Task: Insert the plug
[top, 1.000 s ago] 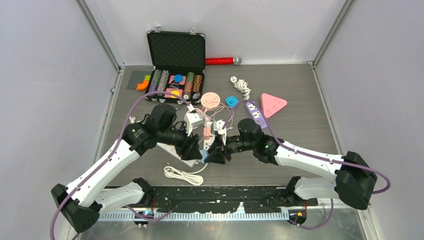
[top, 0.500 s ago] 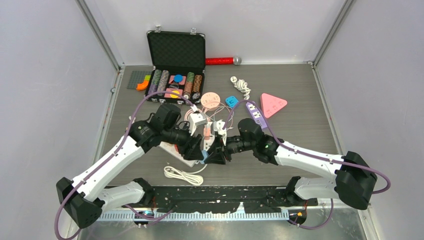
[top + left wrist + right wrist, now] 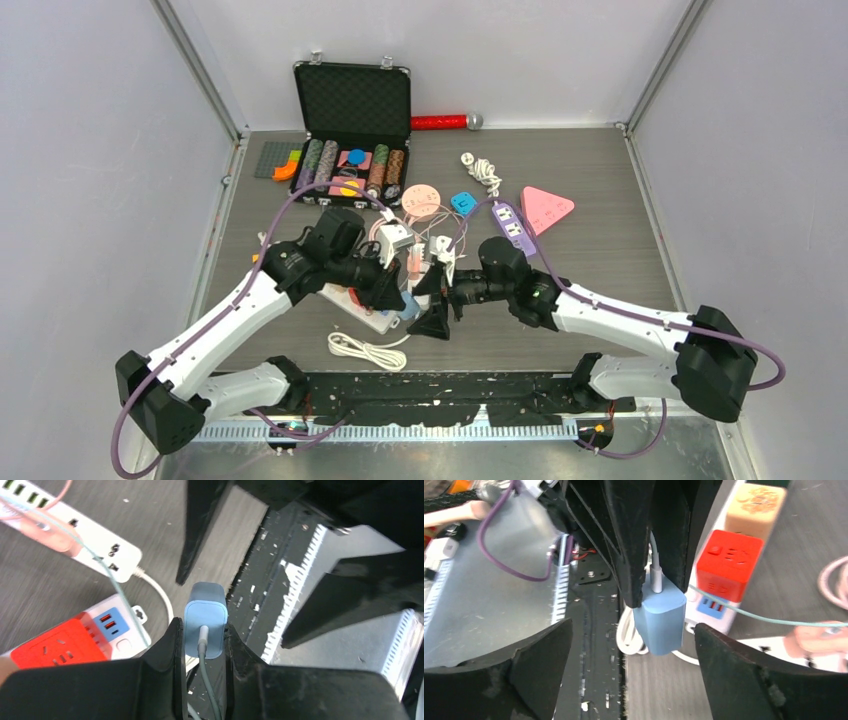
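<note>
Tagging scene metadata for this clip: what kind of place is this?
Likely a lab robot cell, not a home: plain panel walls boxing in a grey table, strewn with unrelated props like a poker chip case and a purple power strip.

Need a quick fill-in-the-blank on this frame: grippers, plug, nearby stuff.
1. The left gripper is shut on a ___ charger plug.
2. The right gripper faces the plug with its jaws ___.
3. The cube socket beside the plug is ___.
4. At the back of the table, the lid of the poker chip case stands ___.

Missing words: blue; open; red; open
</note>
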You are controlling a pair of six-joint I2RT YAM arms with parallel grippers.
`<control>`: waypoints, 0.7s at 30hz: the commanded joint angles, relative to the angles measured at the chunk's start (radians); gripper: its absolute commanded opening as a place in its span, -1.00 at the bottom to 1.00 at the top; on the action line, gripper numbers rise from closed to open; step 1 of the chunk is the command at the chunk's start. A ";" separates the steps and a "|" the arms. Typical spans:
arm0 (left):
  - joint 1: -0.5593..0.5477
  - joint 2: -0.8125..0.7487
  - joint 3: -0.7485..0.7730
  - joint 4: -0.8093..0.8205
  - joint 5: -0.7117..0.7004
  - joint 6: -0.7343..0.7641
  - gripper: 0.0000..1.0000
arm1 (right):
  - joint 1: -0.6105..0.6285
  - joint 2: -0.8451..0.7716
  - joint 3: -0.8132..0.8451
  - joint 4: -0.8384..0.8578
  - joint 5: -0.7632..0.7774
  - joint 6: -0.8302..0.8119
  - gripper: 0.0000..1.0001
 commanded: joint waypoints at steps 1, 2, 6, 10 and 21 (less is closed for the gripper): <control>0.005 -0.014 -0.035 0.126 -0.179 -0.145 -1.00 | -0.013 -0.088 -0.011 0.042 0.186 0.073 0.98; 0.004 -0.011 -0.045 0.149 -0.220 -0.180 -1.00 | -0.021 -0.098 -0.020 0.031 0.217 0.087 0.99; 0.004 0.024 -0.080 0.233 -0.364 -0.334 -1.00 | -0.060 -0.160 -0.053 -0.024 0.433 0.225 0.99; 0.005 0.093 -0.112 0.317 -0.424 -0.461 -1.00 | -0.109 -0.187 -0.069 -0.125 0.628 0.348 0.95; 0.004 0.161 -0.104 0.357 -0.496 -0.549 -1.00 | -0.161 -0.031 -0.033 -0.133 0.597 0.461 0.69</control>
